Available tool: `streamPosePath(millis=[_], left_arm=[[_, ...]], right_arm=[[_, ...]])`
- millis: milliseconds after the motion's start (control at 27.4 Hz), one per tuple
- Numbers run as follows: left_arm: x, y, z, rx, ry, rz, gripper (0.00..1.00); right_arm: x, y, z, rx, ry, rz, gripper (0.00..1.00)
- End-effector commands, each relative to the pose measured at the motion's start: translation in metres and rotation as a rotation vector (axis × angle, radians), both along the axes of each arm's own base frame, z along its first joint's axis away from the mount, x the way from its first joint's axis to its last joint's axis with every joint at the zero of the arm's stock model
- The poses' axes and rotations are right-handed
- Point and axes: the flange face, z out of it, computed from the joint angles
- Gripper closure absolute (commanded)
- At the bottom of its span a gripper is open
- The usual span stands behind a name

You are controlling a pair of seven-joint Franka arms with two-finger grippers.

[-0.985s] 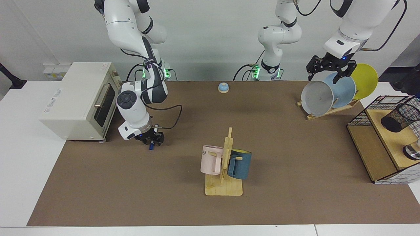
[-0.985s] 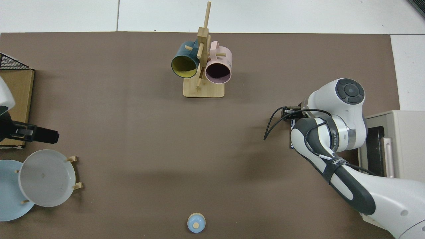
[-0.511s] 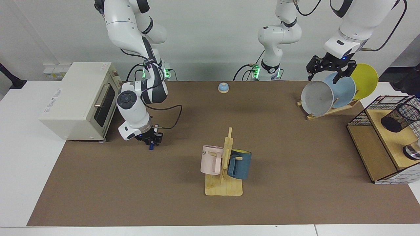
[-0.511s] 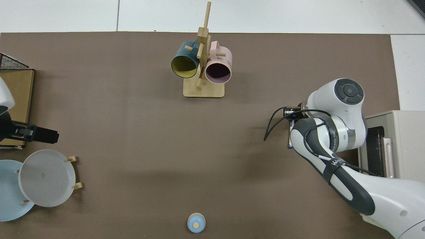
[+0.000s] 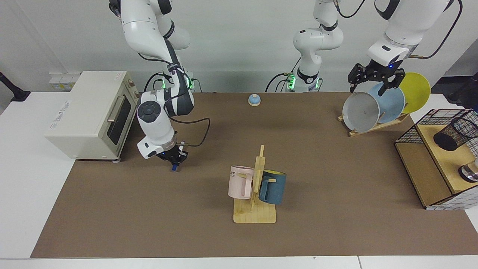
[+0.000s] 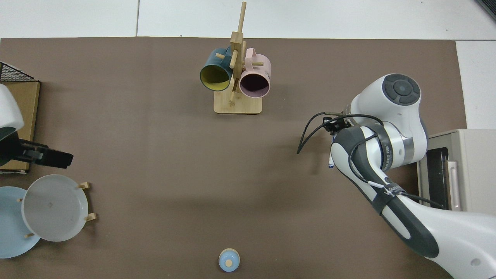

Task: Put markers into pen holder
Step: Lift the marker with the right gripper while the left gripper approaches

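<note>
The right gripper (image 5: 174, 158) is closed on the marker (image 5: 174, 167), just above the mat beside the toaster oven (image 5: 89, 112); next, a handover to the left gripper; the left gripper (image 5: 375, 80) waits open above the plates (image 5: 364, 110).

Both Franka arms were built of glossy white rounded shells with dark grey and black bands at the joints, and the right arm (image 5: 151, 22) carried a round dark grey cap with a button pattern on its wrist housing, with small lettering printed along its forearm in the top view. A loose black cable looped out from the wrist of the right arm to its black hand (image 5: 174, 157), and more black cable hung near the left arm (image 5: 407, 22), whose own black hand (image 5: 374, 76) showed a small blue light. Green lights glowed at both arm bases.
</note>
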Motion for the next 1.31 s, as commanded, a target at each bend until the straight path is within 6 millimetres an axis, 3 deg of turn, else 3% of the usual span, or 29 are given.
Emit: streamPosePath(millis=[0, 109, 255, 474, 766, 1131, 1277], left_arm=[[-0.001, -0.008, 0.001, -0.015, -0.015, -0.178, 0.0], [-0.001, -0.008, 0.001, -0.014, -0.02, -0.27, 0.0], [0.001, -0.01, 0.003, -0.013, -0.041, -0.414, 0.0], [0.0, -0.013, 0.002, -0.057, -0.058, -0.709, 0.0], [-0.001, -0.022, 0.003, -0.119, -0.09, -0.885, 0.0], [-0.014, -0.055, -0.004, -0.273, -0.102, -0.895, 0.0], [-0.029, -0.068, -0.007, -0.362, -0.115, -0.799, 0.0]], right_arm=[[0.004, 0.012, 0.056, 0.071, 0.007, -0.099, 1.0], [-0.004, 0.021, 0.083, 0.109, 0.021, -0.161, 1.0], [-0.023, 0.06, 0.114, 0.117, 0.042, -0.205, 1.0], [-0.035, 0.109, 0.159, 0.143, 0.06, -0.322, 1.0], [-0.07, 0.158, 0.185, 0.187, 0.129, -0.42, 1.0], [-0.087, 0.201, 0.192, 0.274, 0.247, -0.705, 1.0], [-0.091, 0.217, 0.198, 0.318, 0.279, -0.837, 1.0]])
